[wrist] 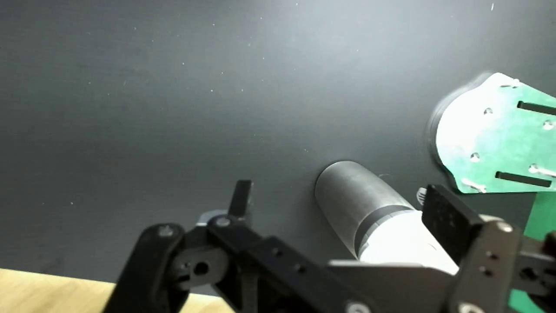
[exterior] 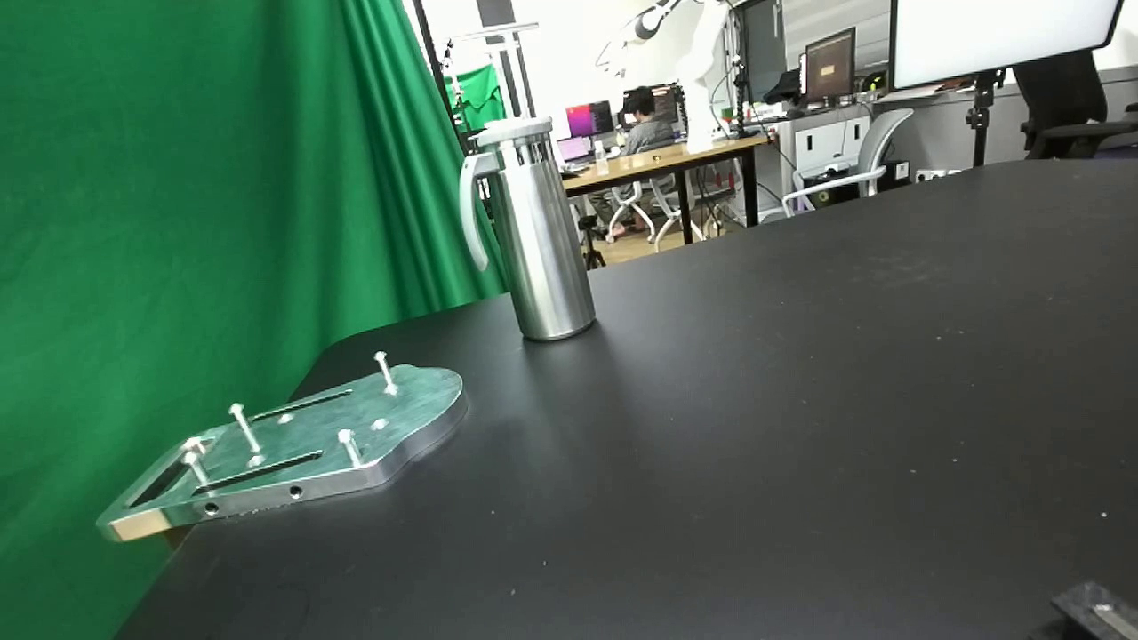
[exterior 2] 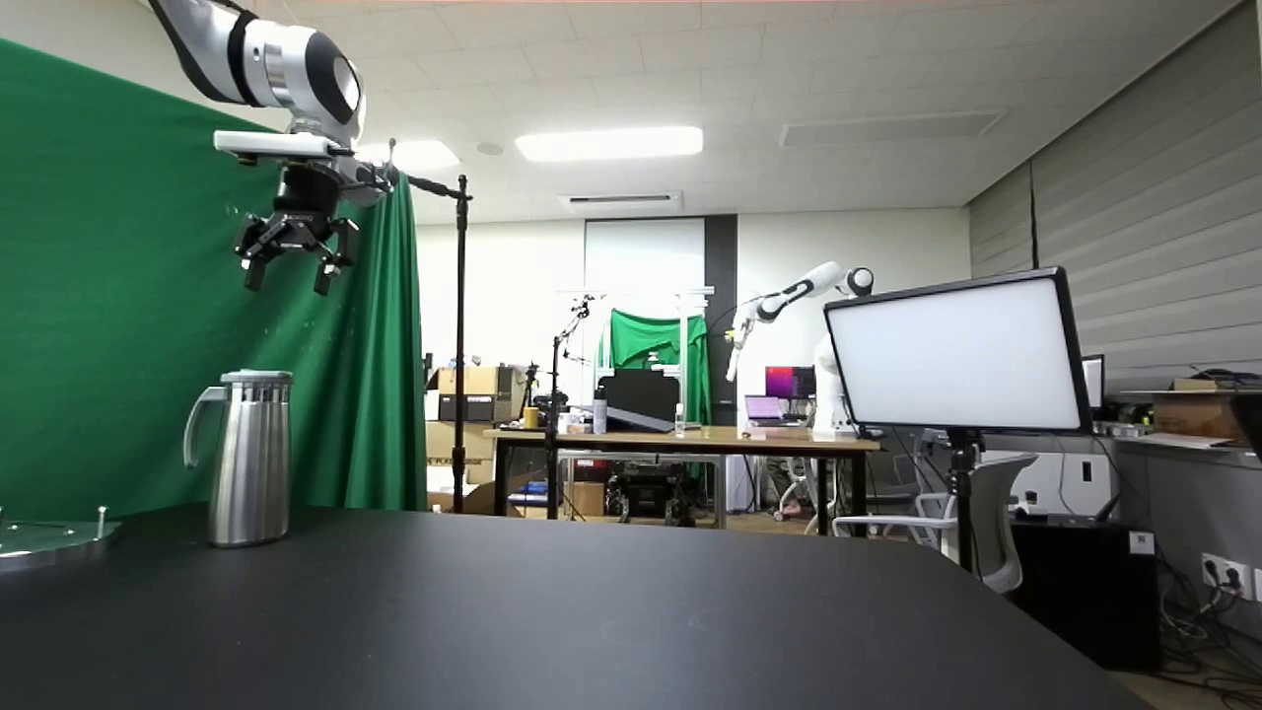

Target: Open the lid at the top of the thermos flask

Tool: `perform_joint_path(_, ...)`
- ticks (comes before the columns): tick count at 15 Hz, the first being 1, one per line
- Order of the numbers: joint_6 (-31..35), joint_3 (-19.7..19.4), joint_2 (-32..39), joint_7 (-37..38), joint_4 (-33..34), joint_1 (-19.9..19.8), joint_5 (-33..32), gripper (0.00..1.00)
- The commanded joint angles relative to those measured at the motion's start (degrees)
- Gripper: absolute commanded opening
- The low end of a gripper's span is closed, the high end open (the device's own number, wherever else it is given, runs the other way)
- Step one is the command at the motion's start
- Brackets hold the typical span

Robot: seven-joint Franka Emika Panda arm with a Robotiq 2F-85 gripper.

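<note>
The thermos flask, a brushed steel cylinder with a side handle, stands upright on the black table in both exterior views (exterior: 547, 244) (exterior 2: 249, 478). It also shows in the wrist view (wrist: 349, 191). The lid, a short pale grey cap, sits on its top end (exterior: 516, 131) (exterior 2: 258, 377) and looks bright white in the wrist view (wrist: 402, 239). My gripper (exterior 2: 289, 279) is open and empty, well above the lid and slightly to one side in that exterior view. In the wrist view, my gripper's (wrist: 341, 204) right finger and body hide part of the lid and most of the handle.
A green plate with upright pegs (exterior: 311, 427) lies near the flask on its handle side. A green curtain (exterior: 222, 178) hangs behind them. The black table (exterior: 756, 427) extends away from the flask. A monitor-like light panel (exterior 2: 956, 355) stands beyond the table.
</note>
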Motion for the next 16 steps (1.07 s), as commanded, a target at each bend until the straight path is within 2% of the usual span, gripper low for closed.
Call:
perform_joint_path(1,-1.44,0.25,7.14,0.38,10.5,3.79,-2.71,1.0)
perform_joint_path(3,-1.71,0.31,10.37,-0.43,14.78,6.18,-4.51,1.0)
perform_joint_path(4,-1.37,0.12,11.66,-1.01,16.4,7.29,-5.65,0.75)
perform_joint_path(5,-1.12,-0.35,12.94,-0.96,17.91,8.56,-7.34,0.75)
perform_joint_path(9,-1.56,-1.1,18.06,-2.0,23.44,10.79,-9.87,0.45)
perform_joint_path(14,-1.01,-1.28,22.76,-4.03,28.81,11.0,-8.9,0.11)
perform_joint_path(16,-1.23,-1.22,24.27,-4.64,30.8,11.08,-8.35,0.01)
